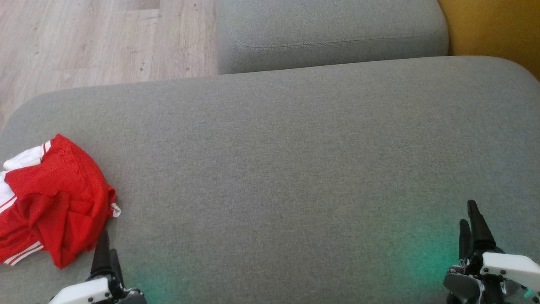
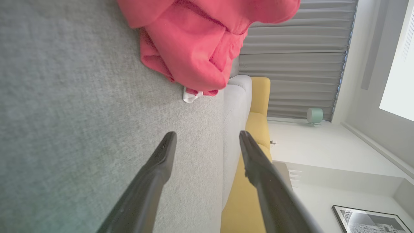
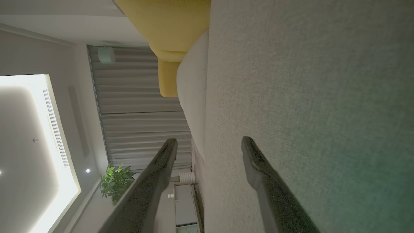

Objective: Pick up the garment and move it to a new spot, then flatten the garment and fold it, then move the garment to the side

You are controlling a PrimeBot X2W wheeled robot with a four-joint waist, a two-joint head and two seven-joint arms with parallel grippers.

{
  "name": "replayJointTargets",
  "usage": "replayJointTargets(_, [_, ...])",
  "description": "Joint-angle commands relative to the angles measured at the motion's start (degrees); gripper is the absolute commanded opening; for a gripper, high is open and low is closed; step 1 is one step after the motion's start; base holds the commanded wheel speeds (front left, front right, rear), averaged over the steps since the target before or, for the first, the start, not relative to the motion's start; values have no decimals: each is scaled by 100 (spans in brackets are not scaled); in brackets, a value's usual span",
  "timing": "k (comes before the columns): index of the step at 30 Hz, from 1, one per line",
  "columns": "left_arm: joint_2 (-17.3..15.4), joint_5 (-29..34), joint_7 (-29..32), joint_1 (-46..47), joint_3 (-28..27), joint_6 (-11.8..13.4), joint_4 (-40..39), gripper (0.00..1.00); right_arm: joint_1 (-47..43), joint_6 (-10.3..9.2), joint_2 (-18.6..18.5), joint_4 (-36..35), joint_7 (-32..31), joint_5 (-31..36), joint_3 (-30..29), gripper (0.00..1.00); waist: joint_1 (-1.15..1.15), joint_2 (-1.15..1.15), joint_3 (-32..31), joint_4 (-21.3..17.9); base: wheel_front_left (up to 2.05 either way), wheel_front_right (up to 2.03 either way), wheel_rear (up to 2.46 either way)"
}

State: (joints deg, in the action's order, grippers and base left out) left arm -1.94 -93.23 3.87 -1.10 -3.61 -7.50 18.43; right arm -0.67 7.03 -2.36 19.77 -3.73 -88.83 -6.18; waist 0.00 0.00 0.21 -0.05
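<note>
The garment (image 1: pixel 55 198) is red with white trim and lies crumpled at the left end of the grey sofa seat (image 1: pixel 287 160). In the left wrist view the garment (image 2: pixel 194 42) bunches just beyond my fingers. My left gripper (image 1: pixel 105 249) hovers at the lower left, right beside the garment's near edge; its jaws stand open and empty (image 2: pixel 207 139). My right gripper (image 1: pixel 470 219) hovers at the lower right over bare cushion, far from the garment. Its jaws are also open with nothing between them (image 3: pixel 208 144).
A second grey cushion (image 1: pixel 329 33) sits beyond the seat. Wooden floor (image 1: pixel 93 38) lies at the top left, and a yellow chair (image 1: pixel 498 29) at the top right. Wide bare cushion stretches between the two grippers.
</note>
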Motion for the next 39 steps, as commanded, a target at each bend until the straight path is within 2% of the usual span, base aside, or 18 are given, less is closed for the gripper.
replayJointTargets(1, [-42,6,-75,195,-79,-4,-189,100,236,7,-18,-245,79,122,18,100,0,0,-1,7,0,0,0])
replayJointTargets(10, [-46,177,-211,234,-187,-3,-235,100,271,10,-21,-379,214,630,18,100,0,0,-5,33,0,0,0])
replayJointTargets(19, [-50,810,-364,257,-320,-3,-536,100,319,13,-23,-686,365,1708,84,100,0,0,-9,56,0,0,0])
replayJointTargets(29, [-56,2155,-551,282,-246,19,-1088,100,361,17,-27,-1135,550,3323,246,100,0,0,11,70,0,0,0])
replayJointTargets(39, [-60,3531,-721,268,201,248,-1514,100,362,21,-30,-1260,719,4451,479,100,0,0,33,56,0,0,0])
